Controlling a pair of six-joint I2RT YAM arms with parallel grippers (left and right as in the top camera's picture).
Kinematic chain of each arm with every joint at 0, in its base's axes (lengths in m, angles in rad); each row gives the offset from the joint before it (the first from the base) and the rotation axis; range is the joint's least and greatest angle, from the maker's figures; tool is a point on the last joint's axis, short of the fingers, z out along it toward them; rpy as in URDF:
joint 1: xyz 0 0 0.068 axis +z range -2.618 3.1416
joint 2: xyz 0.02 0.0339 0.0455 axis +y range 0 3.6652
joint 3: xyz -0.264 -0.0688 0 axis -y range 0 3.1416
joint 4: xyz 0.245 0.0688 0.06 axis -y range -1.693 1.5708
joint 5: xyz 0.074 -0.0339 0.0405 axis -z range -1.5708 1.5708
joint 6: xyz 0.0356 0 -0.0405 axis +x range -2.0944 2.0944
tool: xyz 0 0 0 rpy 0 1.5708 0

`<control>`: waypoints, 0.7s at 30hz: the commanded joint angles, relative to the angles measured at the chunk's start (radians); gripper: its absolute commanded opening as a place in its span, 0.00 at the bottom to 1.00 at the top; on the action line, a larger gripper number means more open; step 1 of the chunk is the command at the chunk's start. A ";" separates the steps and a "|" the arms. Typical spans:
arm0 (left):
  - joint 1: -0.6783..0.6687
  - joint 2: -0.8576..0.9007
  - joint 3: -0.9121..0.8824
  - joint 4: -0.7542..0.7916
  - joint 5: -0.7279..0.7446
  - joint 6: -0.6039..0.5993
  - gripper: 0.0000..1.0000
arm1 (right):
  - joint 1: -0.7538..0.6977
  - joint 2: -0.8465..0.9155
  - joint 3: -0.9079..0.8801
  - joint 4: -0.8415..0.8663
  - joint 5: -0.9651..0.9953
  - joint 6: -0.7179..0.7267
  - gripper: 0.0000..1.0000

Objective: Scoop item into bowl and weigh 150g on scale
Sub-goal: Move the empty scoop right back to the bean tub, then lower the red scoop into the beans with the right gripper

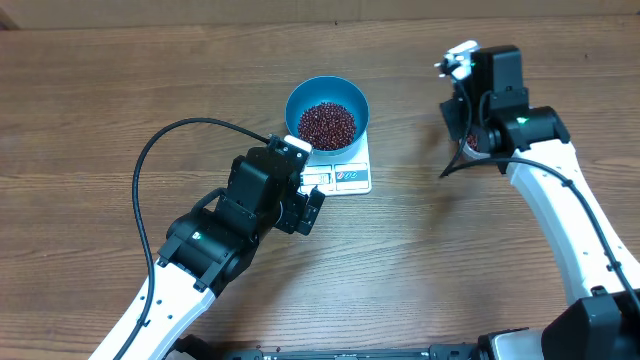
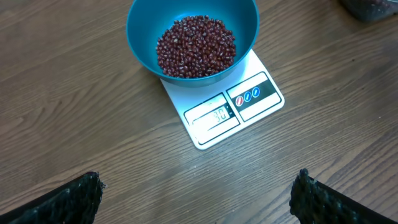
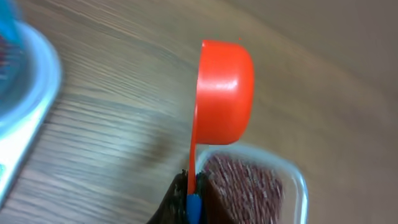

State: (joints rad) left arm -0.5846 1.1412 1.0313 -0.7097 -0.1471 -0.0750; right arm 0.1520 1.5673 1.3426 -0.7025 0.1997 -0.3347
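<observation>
— Left fingers (image 2: 68, 199)?
— Spread wide, holding nothing; the beans (image 2: 196, 46) lie ahead of them in the blue bowl (image 2: 143, 37) on the scale (image 2: 249, 93).
— Right fingers (image 3: 179, 200)?
— Clamped on the red scoop (image 3: 224, 93) by its handle, with a bean-filled tub (image 3: 298, 186) close by.

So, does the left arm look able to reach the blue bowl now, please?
Probably yes: the left gripper, jaws open, faces the bowl with only table and the low scale between.
</observation>
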 commanded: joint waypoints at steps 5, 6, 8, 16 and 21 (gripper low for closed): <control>0.003 0.004 -0.001 0.003 -0.010 -0.003 0.99 | -0.085 -0.019 0.014 -0.145 0.042 0.163 0.04; 0.003 0.004 -0.001 0.003 -0.010 -0.003 1.00 | -0.093 -0.019 0.014 -0.183 0.042 0.163 0.04; 0.003 0.004 -0.001 0.003 -0.010 -0.003 1.00 | -0.102 -0.019 0.014 -0.216 0.043 0.163 0.04; 0.003 0.004 -0.001 0.003 -0.010 -0.003 0.99 | -0.142 -0.019 0.014 -0.229 0.042 0.287 0.04; 0.003 0.004 -0.001 0.003 -0.010 -0.003 0.99 | -0.143 -0.019 0.012 -0.232 0.043 0.353 0.04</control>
State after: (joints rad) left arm -0.5842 1.1412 1.0313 -0.7097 -0.1471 -0.0750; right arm 0.0128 1.5673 1.3426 -0.9363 0.2367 -0.0692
